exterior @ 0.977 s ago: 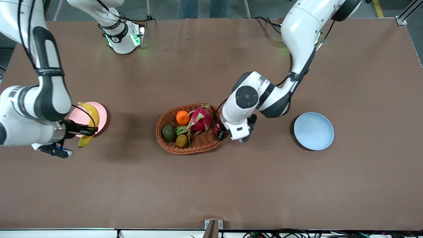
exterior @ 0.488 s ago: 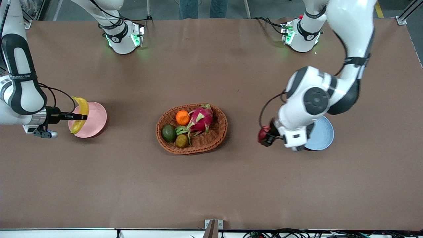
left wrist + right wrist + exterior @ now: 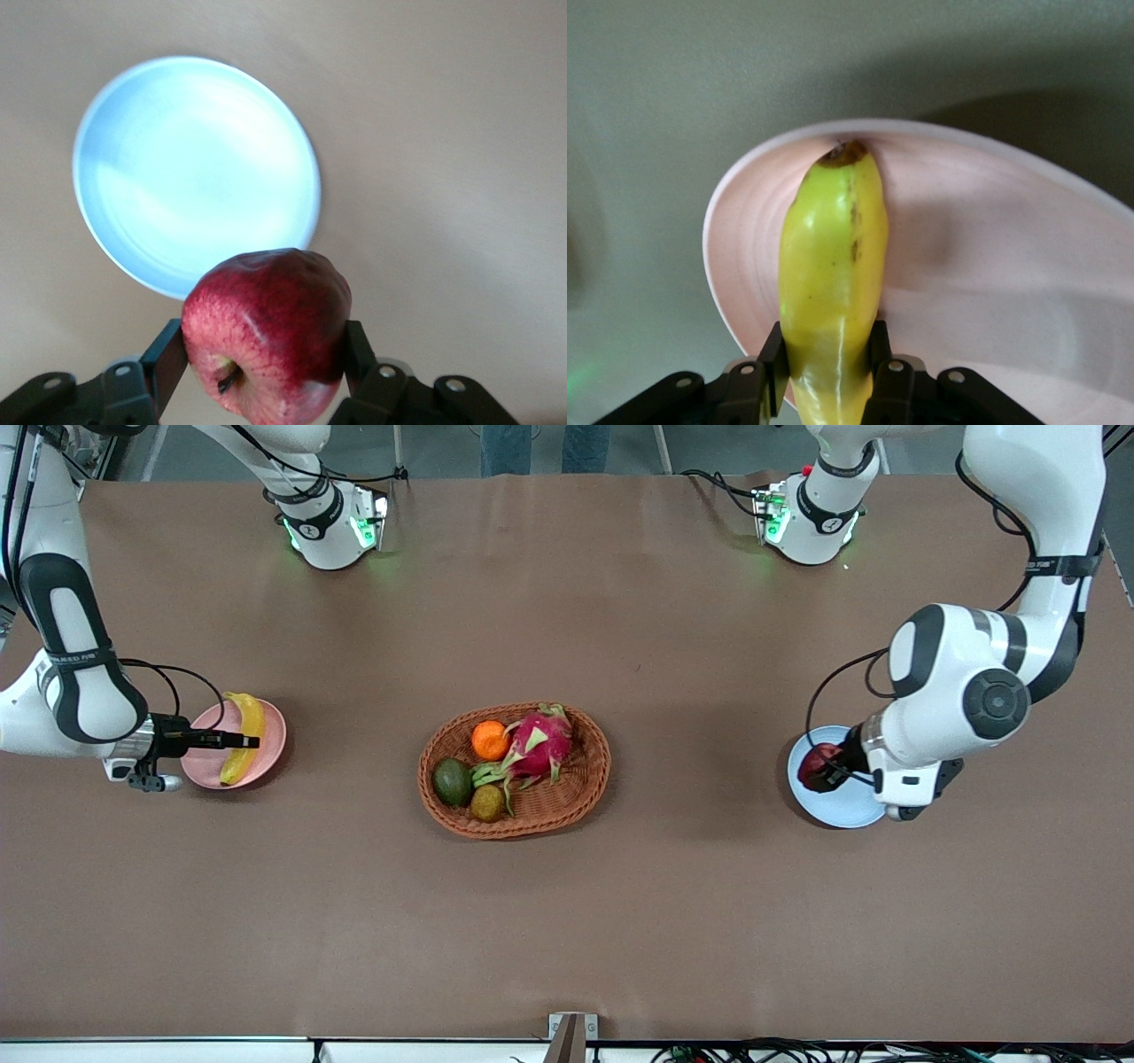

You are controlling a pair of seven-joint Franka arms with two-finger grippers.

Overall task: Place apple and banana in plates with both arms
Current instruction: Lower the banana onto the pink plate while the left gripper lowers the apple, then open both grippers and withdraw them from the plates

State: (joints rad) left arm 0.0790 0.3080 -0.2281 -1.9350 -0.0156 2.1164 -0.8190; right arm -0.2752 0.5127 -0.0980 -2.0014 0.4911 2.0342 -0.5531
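Over the pale blue plate (image 3: 837,808), toward the left arm's end of the table, the left gripper (image 3: 822,769) is positioned with the apple (image 3: 813,764) clamped between its two fingers. As seen in the left wrist view, the fingers (image 3: 167,356) are pressed against either side of the apple (image 3: 268,332), spread only as wide as the fruit; the blue plate (image 3: 190,168) is seen below the fruit, with only its edge directly under the apple. Whether the apple touches the plate cannot be told.

Over the pale pink plate (image 3: 267,746), toward the right arm's end of the table, the right gripper (image 3: 241,740) is closed on the banana (image 3: 241,735). In the right wrist view, the fingers (image 3: 774,356) are seen gripping the banana (image 3: 833,274) across its width, and its dark tip is pointed at the rim of the pink plate (image 3: 983,257). The banana is laid lengthwise above the plate; contact with it cannot be confirmed.

Between the two grippers, at the middle of the table, a wicker basket (image 3: 580,793) is noted, in which an orange (image 3: 489,740), a dragon fruit (image 3: 537,746) and two green fruits (image 3: 454,781) are held.
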